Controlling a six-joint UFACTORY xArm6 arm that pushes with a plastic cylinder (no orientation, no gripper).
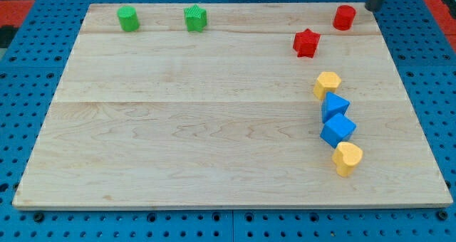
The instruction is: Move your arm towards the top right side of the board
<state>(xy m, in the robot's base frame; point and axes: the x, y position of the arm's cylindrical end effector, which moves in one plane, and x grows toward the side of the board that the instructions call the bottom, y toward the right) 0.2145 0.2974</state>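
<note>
Nearest, on the right of the board (214,142): yellow heart (348,159), then near blue cube (337,130), far blue cube (334,107) and yellow block (327,84), chained in a row running away. Farther off: red star (306,43), then red cylinder (344,17); green cylinder (128,18) and green star (195,18) well away at far left. Farthest: my tip (371,8), parked by the far right corner, just right of the red cylinder and apart from it. Bare rod: nothing to spread or pinch, touched no block. Judged nearly at goal; remaining travel slightly far and right, away from the cylinder.

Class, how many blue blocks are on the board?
2: one blue block and another just below it, touching, at the view's right between two yellow blocks. None seem hidden.
</note>
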